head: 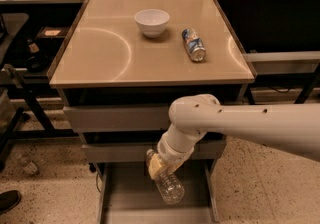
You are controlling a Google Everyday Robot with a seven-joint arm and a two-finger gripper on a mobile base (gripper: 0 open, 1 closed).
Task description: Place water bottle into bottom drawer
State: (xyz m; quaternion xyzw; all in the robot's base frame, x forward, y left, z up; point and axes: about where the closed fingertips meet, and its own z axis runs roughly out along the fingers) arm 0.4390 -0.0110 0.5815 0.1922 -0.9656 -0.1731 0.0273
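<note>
The water bottle (168, 186) is clear crinkled plastic and hangs tilted, base down, over the open bottom drawer (131, 199), a shallow grey tray pulled out under the table. My gripper (158, 164) reaches down from the white arm (240, 125) and is shut on the bottle's upper part. The bottle's base is a little above the drawer floor; I cannot tell whether it touches.
On the tan tabletop (105, 53) stand a white bowl (152, 21) and a blue-and-white can (193, 44) lying on its side. Two upper drawers (115, 118) are closed. Dark shelving stands at the left and right, and a shoe (9, 200) is at the lower left.
</note>
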